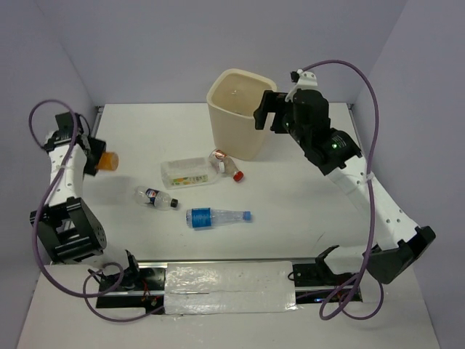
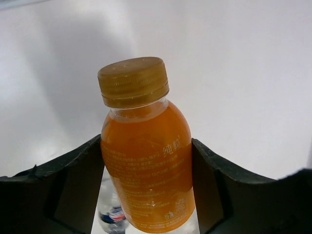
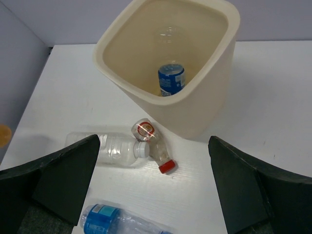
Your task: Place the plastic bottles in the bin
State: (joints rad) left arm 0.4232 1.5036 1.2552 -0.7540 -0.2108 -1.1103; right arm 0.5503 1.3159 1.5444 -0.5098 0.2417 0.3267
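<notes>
My left gripper point(image 1: 98, 160) is shut on the orange bottle point(image 1: 108, 161), held off the table at the far left; in the left wrist view the orange bottle point(image 2: 146, 165) sits between both fingers, cap up. My right gripper point(image 1: 266, 113) is open and empty, raised beside the cream bin point(image 1: 240, 113). The bin point(image 3: 214, 92) holds a blue-labelled bottle point(image 3: 171, 80). On the table lie the boxy yellow-green-labelled bottle point(image 1: 189, 173), the crushed red-capped bottle point(image 1: 227, 166), a small dark-labelled bottle point(image 1: 155, 198) and a blue-labelled clear bottle point(image 1: 216, 216). The red-capped bottle point(image 3: 156, 146) lies below my right gripper point(image 3: 153, 187).
A metal rail with taped foil point(image 1: 229, 287) runs along the near edge between the arm bases. Grey walls close the table at back and sides. Purple cables point(image 1: 367, 109) loop over both arms.
</notes>
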